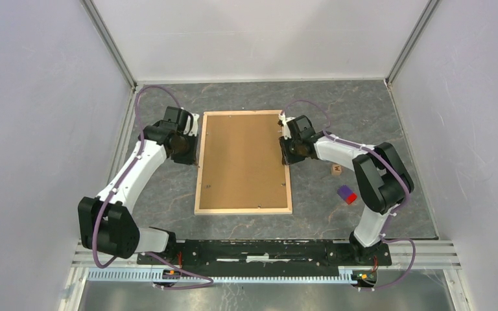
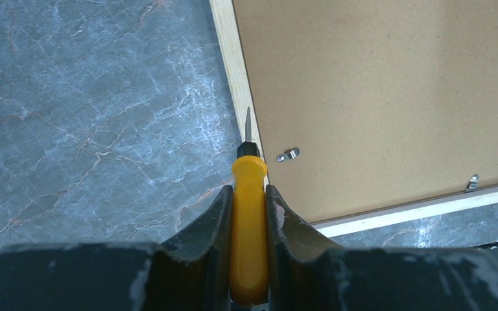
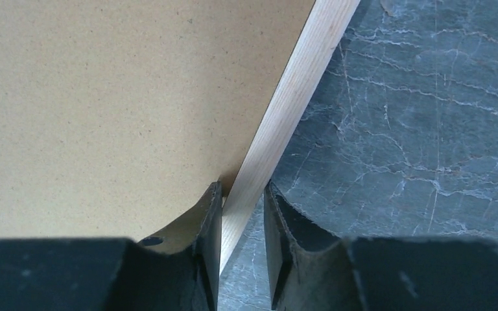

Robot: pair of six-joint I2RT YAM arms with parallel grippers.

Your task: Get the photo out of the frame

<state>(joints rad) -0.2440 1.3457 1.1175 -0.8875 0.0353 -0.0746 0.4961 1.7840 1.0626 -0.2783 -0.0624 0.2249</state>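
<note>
The frame (image 1: 243,210) lies face down mid-table, pale wood edges around the brown backing panel (image 1: 243,159). The photo is hidden under the panel. My left gripper (image 1: 193,152) is at the frame's left edge, shut on a yellow-handled screwdriver (image 2: 248,220). Its blade tip (image 2: 248,124) hovers above the wood edge (image 2: 233,78), close to a small metal clip (image 2: 288,154). A second clip (image 2: 473,182) sits on the near edge. My right gripper (image 1: 286,151) is at the frame's right edge. In the right wrist view it (image 3: 242,191) straddles and pinches the wood rail (image 3: 298,91) beside the panel (image 3: 117,97).
A small wooden cube (image 1: 336,170) and a red-and-blue block (image 1: 346,194) lie on the dark marble tabletop (image 1: 363,116) right of the frame, under the right arm. Pale enclosure walls stand on three sides.
</note>
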